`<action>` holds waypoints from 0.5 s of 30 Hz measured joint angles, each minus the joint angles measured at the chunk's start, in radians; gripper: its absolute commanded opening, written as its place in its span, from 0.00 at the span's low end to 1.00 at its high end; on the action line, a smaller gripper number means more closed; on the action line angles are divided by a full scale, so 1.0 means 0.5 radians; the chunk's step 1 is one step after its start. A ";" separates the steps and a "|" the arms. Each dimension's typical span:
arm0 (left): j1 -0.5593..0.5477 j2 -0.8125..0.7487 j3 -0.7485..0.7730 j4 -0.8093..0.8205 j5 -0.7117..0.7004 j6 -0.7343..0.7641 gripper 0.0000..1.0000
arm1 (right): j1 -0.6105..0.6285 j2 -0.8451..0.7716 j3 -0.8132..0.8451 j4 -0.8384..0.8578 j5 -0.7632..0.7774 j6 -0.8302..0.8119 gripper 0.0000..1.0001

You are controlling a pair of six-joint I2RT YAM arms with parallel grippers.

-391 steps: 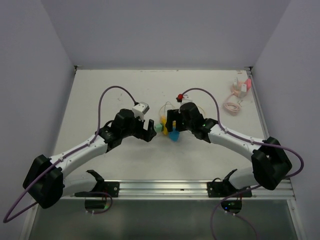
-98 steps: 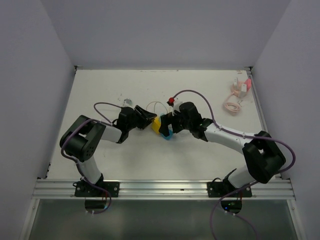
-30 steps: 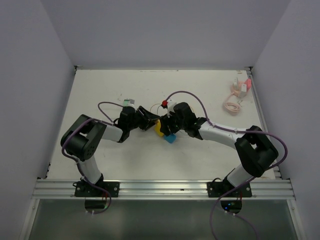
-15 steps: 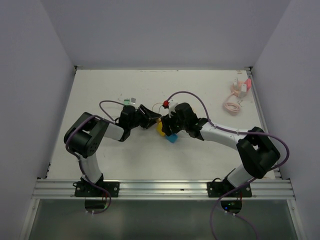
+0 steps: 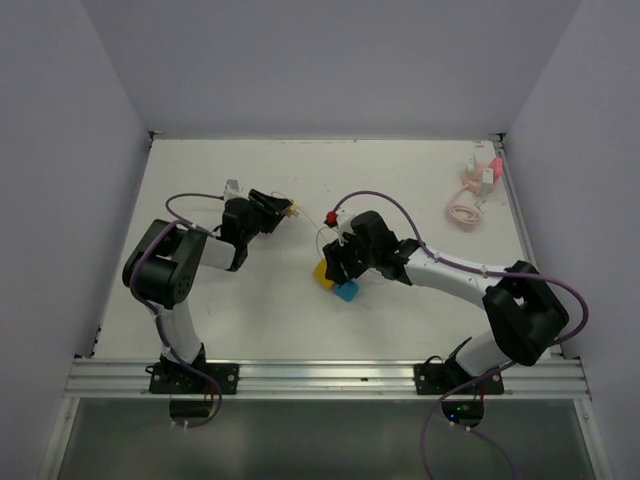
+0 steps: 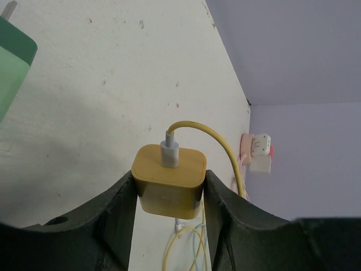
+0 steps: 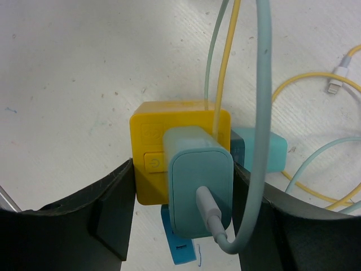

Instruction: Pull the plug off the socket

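My left gripper (image 6: pixel 169 189) is shut on a mustard-yellow plug (image 6: pixel 169 169), whose yellow cable (image 6: pixel 225 152) loops away from its top. In the top view this left gripper (image 5: pixel 280 211) sits left of centre, well apart from the socket. The yellow cube socket (image 7: pixel 148 161) stands between the jaws of my right gripper (image 7: pixel 183 186), which press on its two sides. A pale teal plug (image 7: pixel 197 186) with a teal cable sits in the socket's face. The top view shows the right gripper (image 5: pixel 333 270) over the socket (image 5: pixel 322 272) at mid-table.
A second teal plug (image 7: pixel 265 149) and a blue piece (image 7: pixel 179 248) lie against the socket. Loose yellow and teal cables (image 7: pixel 316 169) trail to its right. A green block (image 6: pixel 11 62) lies by the left gripper. A pink power strip (image 5: pixel 480 175) and coiled cable (image 5: pixel 462 213) lie far right.
My left gripper has drawn away toward the far wall with the mustard plug, opening a gap between it and the socket. The right gripper now holds the socket, shifted slightly nearer.
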 measured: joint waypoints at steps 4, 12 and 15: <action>0.027 -0.002 0.106 -0.174 0.033 0.176 0.00 | 0.001 -0.020 0.000 -0.050 0.002 0.001 0.00; 0.144 0.003 0.558 -0.957 0.017 0.707 0.06 | 0.003 -0.031 0.039 -0.173 0.005 0.001 0.02; 0.155 0.034 0.782 -1.212 -0.018 0.947 0.08 | 0.003 -0.029 0.072 -0.249 0.005 0.002 0.06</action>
